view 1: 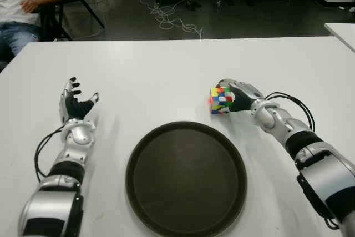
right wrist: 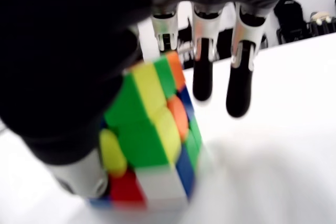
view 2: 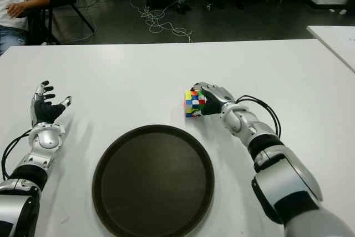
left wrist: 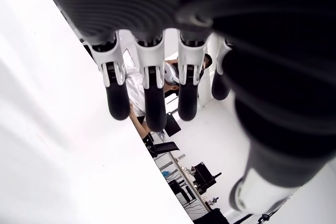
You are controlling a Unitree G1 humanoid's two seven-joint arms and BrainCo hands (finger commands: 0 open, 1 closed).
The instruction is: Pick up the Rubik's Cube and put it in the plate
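Observation:
The Rubik's Cube (view 1: 219, 100) stands on the white table (view 1: 166, 76), just beyond the far right rim of the dark round plate (view 1: 186, 178). My right hand (view 1: 226, 90) is up against the cube's right side and reaches over its top. In the right wrist view the cube (right wrist: 152, 129) lies under the palm by the thumb, and two fingers (right wrist: 202, 85) reach behind it while the other two stay clear beside it. My left hand (view 1: 77, 97) shows to the left of the plate, fingers (left wrist: 152, 108) spread and holding nothing.
A seated person (view 1: 22, 4) is beyond the table's far left corner. Cables (view 1: 172, 20) lie on the floor behind the table. A second white table's corner (view 1: 341, 29) shows at the far right.

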